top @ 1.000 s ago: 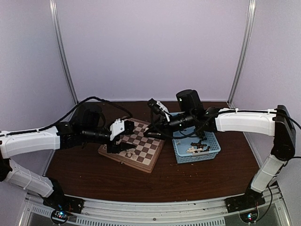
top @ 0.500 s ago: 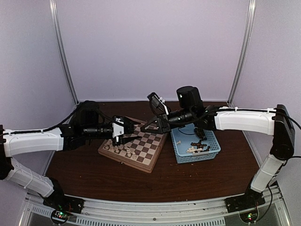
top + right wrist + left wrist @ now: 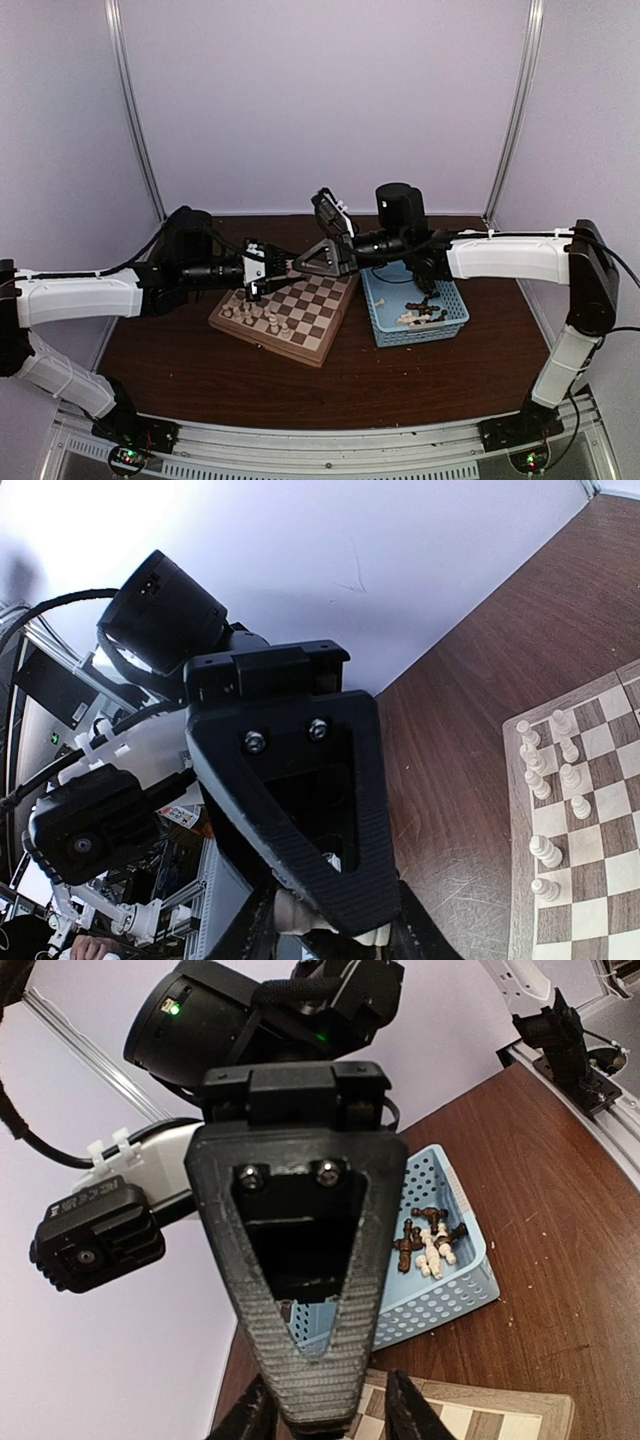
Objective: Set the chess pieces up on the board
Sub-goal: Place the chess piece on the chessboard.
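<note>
Pale lilac booth walls (image 3: 320, 100), dark brown table (image 3: 420, 385). The board (image 3: 322, 316) lies left of centre, turned at an angle, w/ the light-blue basket (image 3: 420, 336) just beside its right side. White pieces (image 3: 255, 318) stand upright along the board's left end; a heap of mixed dark & cream pieces (image 3: 420, 314) lies in the basket. My 2 grippers meet tip to tip in the air over the board's far edge. My right gripper (image 3: 297, 265) is nearly closed, pinching a white piece (image 3: 300, 918) btwn its fingertips. My left gripper (image 3: 281, 270) has its jaws partway apart, straddling the right one's tip. I can't tell whether they touch that piece.
</note>
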`<state>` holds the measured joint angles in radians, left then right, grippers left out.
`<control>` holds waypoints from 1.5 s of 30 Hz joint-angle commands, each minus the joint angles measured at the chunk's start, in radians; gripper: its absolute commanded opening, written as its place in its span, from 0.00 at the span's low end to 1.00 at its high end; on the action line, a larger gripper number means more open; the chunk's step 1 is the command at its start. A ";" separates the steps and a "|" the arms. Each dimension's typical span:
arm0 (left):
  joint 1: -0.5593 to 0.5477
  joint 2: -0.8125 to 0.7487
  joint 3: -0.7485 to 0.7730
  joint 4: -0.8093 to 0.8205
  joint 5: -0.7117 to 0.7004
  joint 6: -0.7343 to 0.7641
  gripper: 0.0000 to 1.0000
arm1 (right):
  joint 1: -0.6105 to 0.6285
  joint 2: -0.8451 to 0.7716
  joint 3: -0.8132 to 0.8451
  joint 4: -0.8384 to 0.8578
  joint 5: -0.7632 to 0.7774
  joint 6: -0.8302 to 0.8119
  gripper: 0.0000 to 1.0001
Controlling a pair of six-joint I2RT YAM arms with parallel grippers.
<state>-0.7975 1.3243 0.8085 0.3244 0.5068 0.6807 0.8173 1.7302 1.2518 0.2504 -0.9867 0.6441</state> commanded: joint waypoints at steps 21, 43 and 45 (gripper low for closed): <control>-0.006 -0.003 0.031 -0.030 -0.007 -0.158 0.03 | -0.054 -0.050 -0.086 0.173 0.025 0.055 0.51; -0.028 0.288 0.122 -0.060 -0.139 -0.581 0.01 | -0.084 -0.181 -0.161 -0.306 0.328 -0.320 0.52; -0.065 0.317 0.146 -0.088 -0.187 -0.555 0.02 | -0.084 -0.191 -0.178 -0.298 0.342 -0.322 0.52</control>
<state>-0.8089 1.5978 0.9066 0.2096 0.3950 0.1818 0.7345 1.5856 1.1069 -0.0391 -0.7036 0.3504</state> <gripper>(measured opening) 0.155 0.523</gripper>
